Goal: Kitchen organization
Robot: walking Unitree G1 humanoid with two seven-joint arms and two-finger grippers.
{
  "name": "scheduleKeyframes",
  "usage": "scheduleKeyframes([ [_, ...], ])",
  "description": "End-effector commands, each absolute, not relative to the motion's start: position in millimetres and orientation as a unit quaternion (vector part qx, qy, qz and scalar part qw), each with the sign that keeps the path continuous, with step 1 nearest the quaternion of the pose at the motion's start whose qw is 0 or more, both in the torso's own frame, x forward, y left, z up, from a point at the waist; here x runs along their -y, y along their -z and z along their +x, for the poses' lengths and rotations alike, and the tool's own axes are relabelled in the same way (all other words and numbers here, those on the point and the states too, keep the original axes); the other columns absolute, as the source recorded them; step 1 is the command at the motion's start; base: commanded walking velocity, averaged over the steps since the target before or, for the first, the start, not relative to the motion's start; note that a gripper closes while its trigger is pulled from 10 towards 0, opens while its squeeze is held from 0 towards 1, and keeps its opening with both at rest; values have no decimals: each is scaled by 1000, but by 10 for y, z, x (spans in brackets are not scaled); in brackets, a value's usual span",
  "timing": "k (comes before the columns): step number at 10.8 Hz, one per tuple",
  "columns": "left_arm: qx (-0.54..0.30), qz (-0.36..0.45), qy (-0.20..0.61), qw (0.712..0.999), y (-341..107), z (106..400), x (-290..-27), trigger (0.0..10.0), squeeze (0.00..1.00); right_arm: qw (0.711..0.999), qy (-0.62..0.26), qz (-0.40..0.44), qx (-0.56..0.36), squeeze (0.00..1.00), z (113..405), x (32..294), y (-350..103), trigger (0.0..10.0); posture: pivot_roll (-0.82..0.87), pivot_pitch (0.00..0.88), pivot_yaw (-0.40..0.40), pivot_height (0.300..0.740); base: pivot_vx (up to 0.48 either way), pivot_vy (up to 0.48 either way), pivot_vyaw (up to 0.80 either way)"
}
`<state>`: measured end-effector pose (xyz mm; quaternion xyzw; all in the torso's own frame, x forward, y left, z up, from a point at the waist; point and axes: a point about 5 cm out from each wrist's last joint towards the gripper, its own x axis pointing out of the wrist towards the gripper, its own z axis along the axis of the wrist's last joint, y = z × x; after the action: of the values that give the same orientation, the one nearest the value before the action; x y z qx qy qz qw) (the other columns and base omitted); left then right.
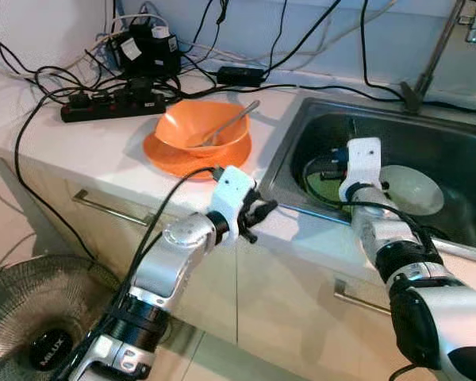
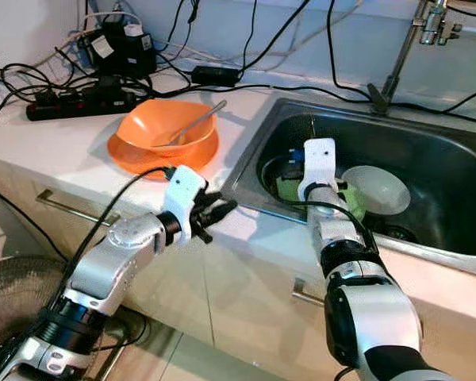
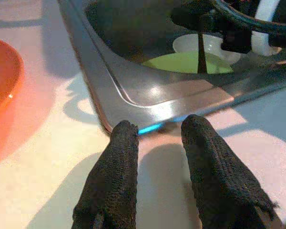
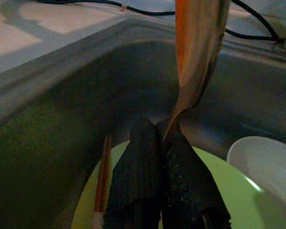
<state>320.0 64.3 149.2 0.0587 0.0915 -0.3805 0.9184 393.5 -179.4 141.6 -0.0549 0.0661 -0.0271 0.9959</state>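
My right gripper (image 4: pixel 162 131) reaches down into the steel sink (image 1: pixel 289 151), shut on a shiny metal utensil handle (image 4: pixel 195 57) that stands upright from its fingers. Under it lies a green plate (image 4: pixel 214 181) with reddish chopsticks (image 4: pixel 103 171) on it, and a white bowl (image 1: pixel 412 189) sits beside the plate. My left gripper (image 1: pixel 262 214) hovers open and holding nothing over the counter's front edge, just left of the sink rim. Further back on the counter an orange bowl (image 1: pixel 202 127) with a metal spoon (image 1: pixel 232 121) in it rests on an orange plate (image 1: pixel 163 155).
A black power strip (image 1: pixel 111 103), adapters and many cables crowd the back of the counter. The faucet (image 1: pixel 432 55) rises behind the sink. A floor fan (image 1: pixel 40 317) stands at the lower left beside the cabinet drawers.
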Motion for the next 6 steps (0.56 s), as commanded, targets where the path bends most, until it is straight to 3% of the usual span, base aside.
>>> scheduleKeyframes([
  [1,-90,62,384,917,-1511,3181,-641,10000,0,997,23,-49,-61,816,3974,1760,-1490,10000,190,0,24,740,0,0,0],
  [2,-90,58,374,921,-1515,3196,-655,10000,0,996,23,-53,-67,773,3964,1748,-1457,10000,192,0,24,740,0,0,0],
  [3,-90,58,375,921,-1517,3189,-653,10000,0,996,21,-53,-67,0,3958,1737,-1441,10000,191,0,24,740,0,0,0],
  [6,-88,55,378,920,-1524,3183,-639,10000,0,996,18,-51,-65,0,3957,1726,-1439,10000,189,0,24,740,0,0,0],
])
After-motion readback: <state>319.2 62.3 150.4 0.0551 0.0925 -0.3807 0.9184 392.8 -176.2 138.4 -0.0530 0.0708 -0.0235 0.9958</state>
